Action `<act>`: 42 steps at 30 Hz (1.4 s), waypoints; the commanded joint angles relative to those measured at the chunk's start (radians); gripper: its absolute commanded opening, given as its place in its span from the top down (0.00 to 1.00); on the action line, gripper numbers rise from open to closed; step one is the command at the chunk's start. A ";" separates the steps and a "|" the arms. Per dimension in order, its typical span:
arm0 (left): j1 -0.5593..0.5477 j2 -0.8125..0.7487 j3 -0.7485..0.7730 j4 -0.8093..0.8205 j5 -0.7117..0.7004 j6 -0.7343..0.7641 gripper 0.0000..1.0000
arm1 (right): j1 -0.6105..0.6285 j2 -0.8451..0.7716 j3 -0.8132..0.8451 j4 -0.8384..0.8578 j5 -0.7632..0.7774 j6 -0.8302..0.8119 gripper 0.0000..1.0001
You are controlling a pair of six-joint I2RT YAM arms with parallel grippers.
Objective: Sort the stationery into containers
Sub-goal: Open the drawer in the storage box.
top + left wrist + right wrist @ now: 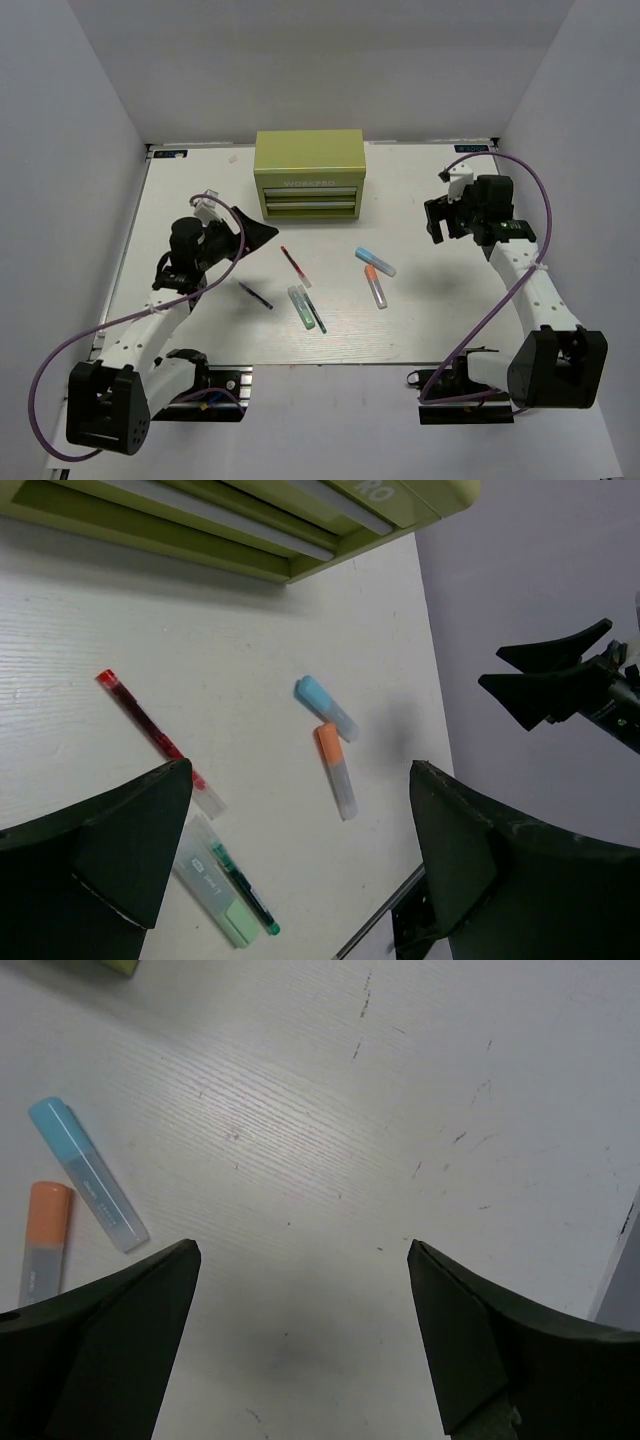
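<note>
The olive tool chest [308,175] stands at the back middle with both drawers shut; its lower edge shows in the left wrist view [240,525]. The pens lie in front of it: red [295,266], dark blue [255,295], pale green [298,303], teal-green [315,312], light blue [375,261], orange-capped white [375,285]. The left wrist view shows the red pen [150,725], light blue marker [326,706], orange-capped marker [335,770], pale green marker [210,880] and teal-green pen [245,890]. My left gripper [255,228] is open and empty, left of the pens. My right gripper [436,222] is open and empty, right of them.
The white table's right edge [430,680] and front edge [320,363] bound the work area. Grey walls enclose the back and sides. Purple cables loop beside both arms. The right wrist view shows the light blue marker [88,1174] and orange cap [45,1235] at left.
</note>
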State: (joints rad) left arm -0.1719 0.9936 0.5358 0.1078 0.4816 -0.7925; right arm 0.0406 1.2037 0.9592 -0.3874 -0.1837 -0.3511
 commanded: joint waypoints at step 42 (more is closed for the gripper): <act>-0.288 0.691 0.194 0.664 -0.620 -0.395 0.27 | 0.452 0.612 0.798 0.110 -0.016 -0.391 0.10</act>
State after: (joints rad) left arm -0.4557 1.6630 0.7498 0.7063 -0.0807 -1.1610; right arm 0.4862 1.7863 1.6737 -0.2882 -0.2550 -0.7582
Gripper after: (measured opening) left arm 0.728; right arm 0.897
